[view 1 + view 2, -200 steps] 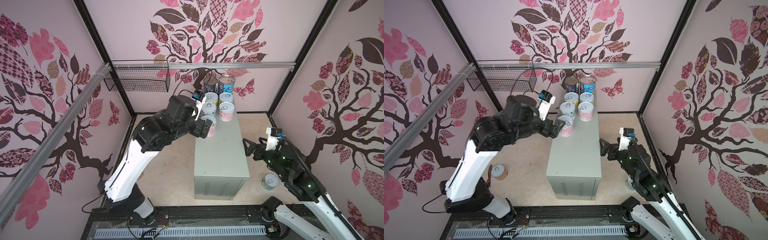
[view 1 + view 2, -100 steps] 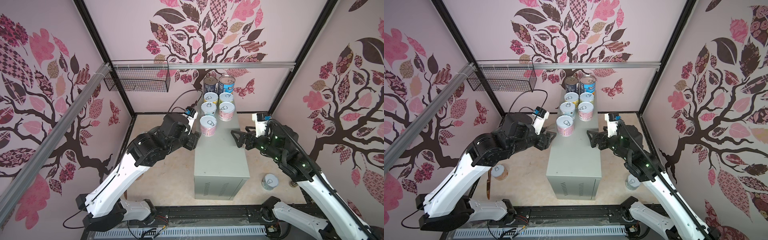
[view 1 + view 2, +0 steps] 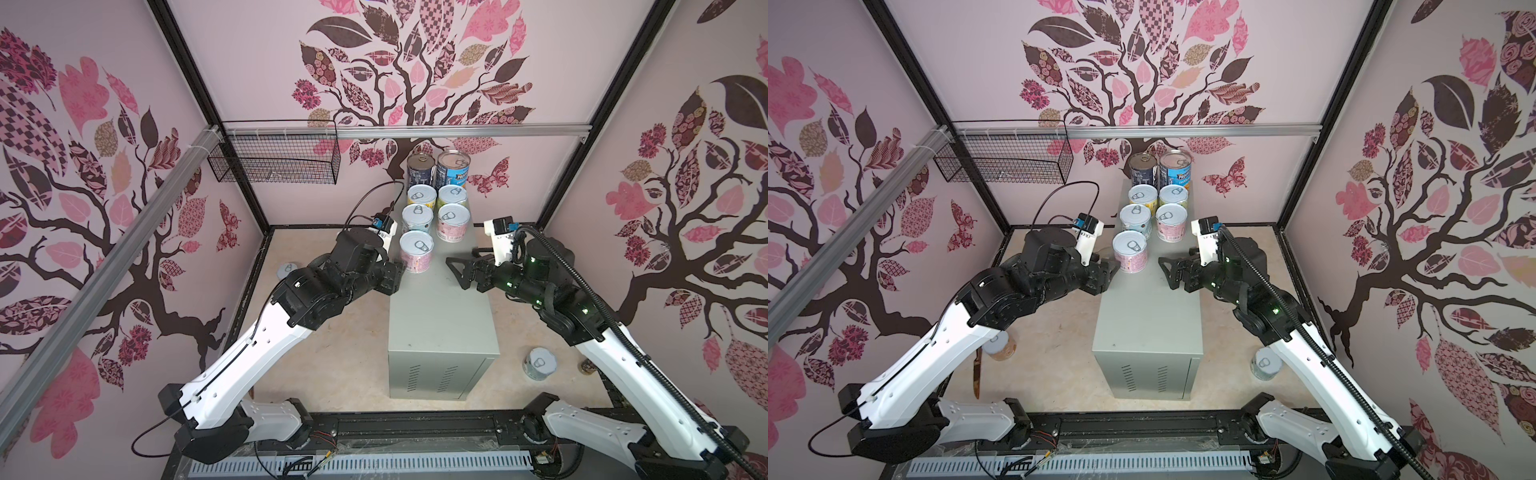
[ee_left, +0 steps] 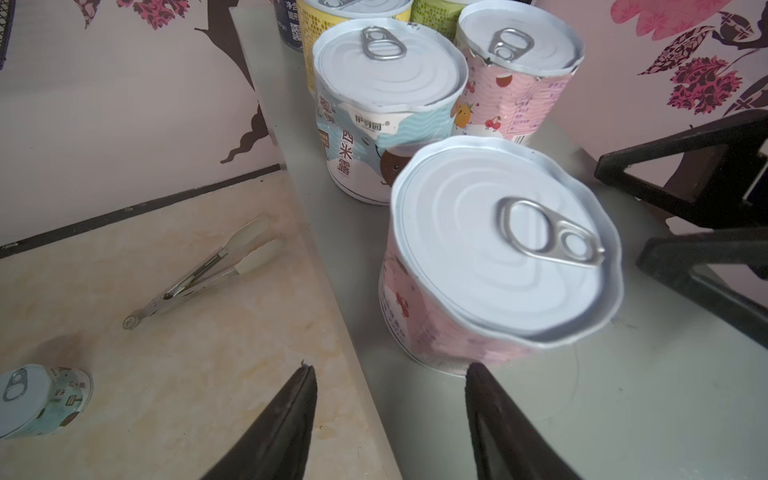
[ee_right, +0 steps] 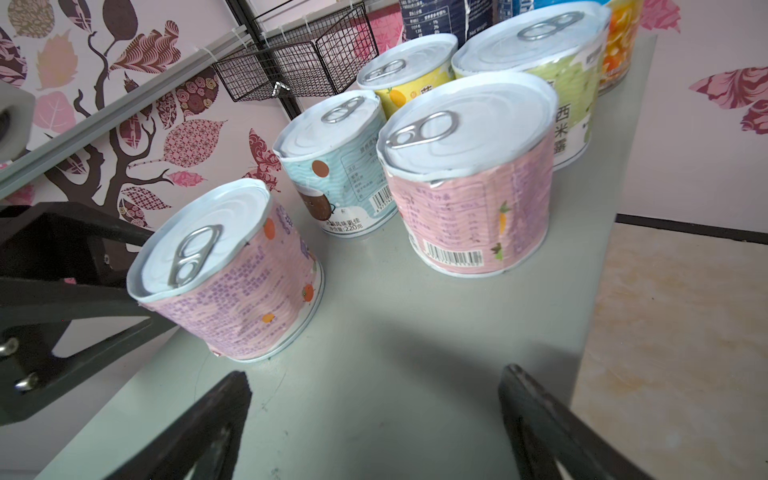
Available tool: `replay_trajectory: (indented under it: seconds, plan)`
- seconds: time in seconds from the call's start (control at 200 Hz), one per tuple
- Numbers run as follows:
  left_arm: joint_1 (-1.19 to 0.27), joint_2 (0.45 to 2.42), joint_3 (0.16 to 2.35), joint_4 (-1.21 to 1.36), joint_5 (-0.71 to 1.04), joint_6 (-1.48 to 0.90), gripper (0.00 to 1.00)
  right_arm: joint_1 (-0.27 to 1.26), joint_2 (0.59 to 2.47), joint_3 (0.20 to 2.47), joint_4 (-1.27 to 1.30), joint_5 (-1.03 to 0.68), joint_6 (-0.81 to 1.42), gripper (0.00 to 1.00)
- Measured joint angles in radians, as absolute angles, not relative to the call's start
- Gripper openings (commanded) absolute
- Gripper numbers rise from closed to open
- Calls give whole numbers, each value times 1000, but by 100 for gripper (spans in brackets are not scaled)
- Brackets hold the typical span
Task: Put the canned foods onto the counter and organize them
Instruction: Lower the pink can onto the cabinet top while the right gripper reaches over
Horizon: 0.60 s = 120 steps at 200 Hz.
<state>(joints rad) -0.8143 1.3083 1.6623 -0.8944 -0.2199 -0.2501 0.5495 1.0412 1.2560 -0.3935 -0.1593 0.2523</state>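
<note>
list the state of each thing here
left gripper, open, empty
right gripper, open, empty
front pink can, upright on counter, not gripped
second pink can, upright on counter
teal can, upright on counter
yellow can, upright on counter
green can, upright on counter
navy tall can, upright on counter
blue tall can, upright on counter
right floor can, upright on floor
left floor can, on floor
tongs, lying on floor

Pale pink walls (image 3: 257, 62) with brown-and-pink tree murals — beige marbled floor (image 3: 332, 357), black wire basket (image 3: 274, 164) on an aluminium rail (image 3: 457, 132)
</note>
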Motion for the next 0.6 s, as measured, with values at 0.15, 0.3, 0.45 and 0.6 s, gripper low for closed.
replay_trajectory:
  seconds: [0.15,0.3,0.45,0.6]
  plan:
    - [-785,1310,1641,-867,-200,-264,59,550,1064,1258,-361,-162,260,96]
    - [-779,1315,1641,-854,-189,-266,59,559,1092,1274,-346,-159,262,95]
    - [-778,1323,1641,-846,-179,-266,59,563,1122,1290,-330,-151,261,93]
    - [-777,1324,1641,-845,-177,-266,59,570,1146,1303,-314,-141,262,91]
